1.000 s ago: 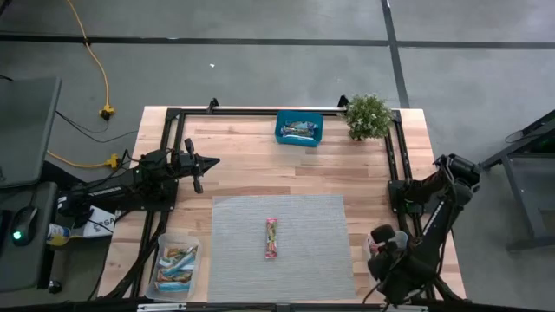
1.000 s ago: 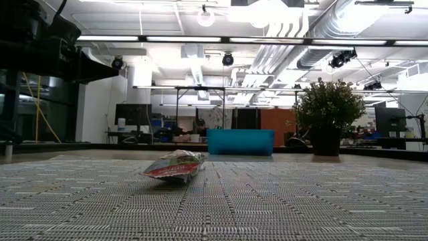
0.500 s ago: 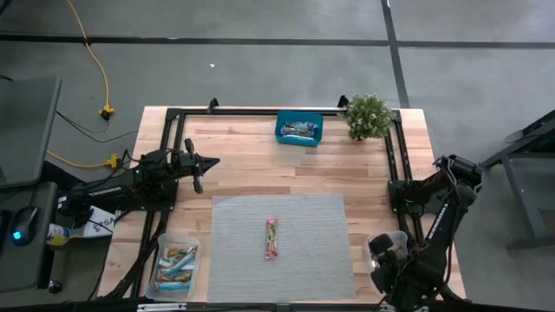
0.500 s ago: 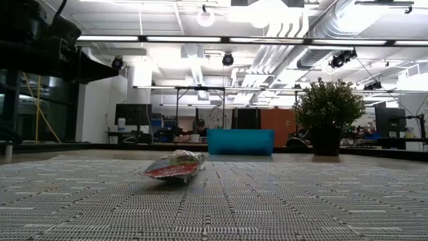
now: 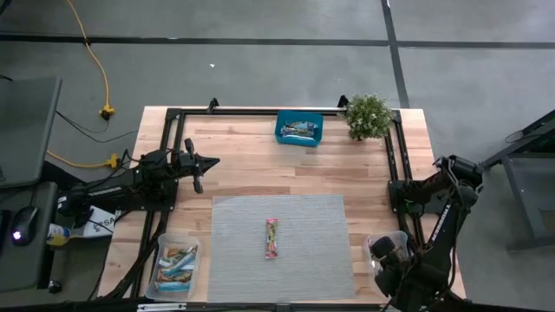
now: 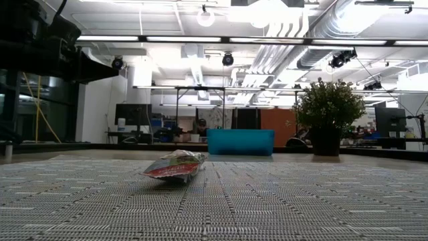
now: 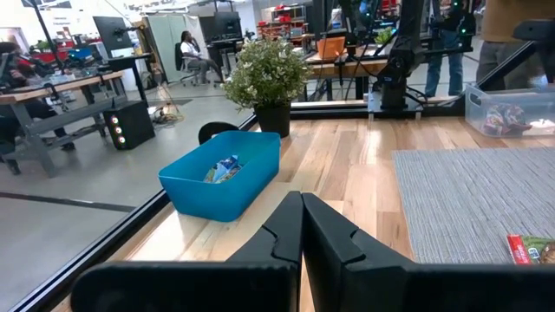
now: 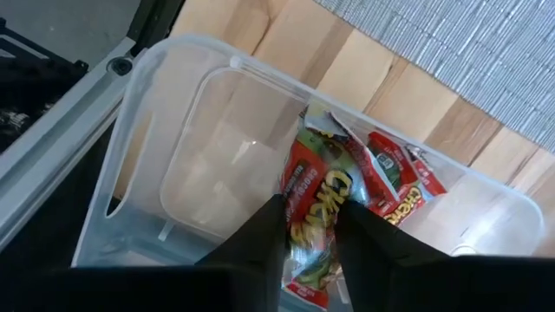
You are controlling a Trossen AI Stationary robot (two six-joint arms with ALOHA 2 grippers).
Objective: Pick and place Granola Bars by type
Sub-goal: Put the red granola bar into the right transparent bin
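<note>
Right wrist view looked down into a clear plastic tub [image 8: 165,165], where the right gripper [image 8: 310,227] had its two dark fingers pinched on a red granola bar [image 8: 310,217] with yellow lettering, the bar's lower end hanging between them inside the tub. More red-wrapped bars [image 8: 395,178] lay against the tub's far wall, next to the held one. From the high view, that tub [image 5: 385,249] sat at the table's near right corner, just off the grey mat [image 5: 282,247], with the right arm bent over it.

One more granola bar [image 5: 271,238], red and green, lay alone near the middle of the mat; the low view showed it [image 6: 175,167] lying flat on the weave. A second clear tub [image 5: 176,264] at the near left corner held several light blue bars. A teal box [image 5: 299,130] with wrapped bars inside stood at the far edge, beside a small potted plant [image 5: 368,116].

The left gripper [image 7: 302,227] waited over the bare wood at the left side of the table [image 5: 251,165], its fingers pressed together and holding nothing.
</note>
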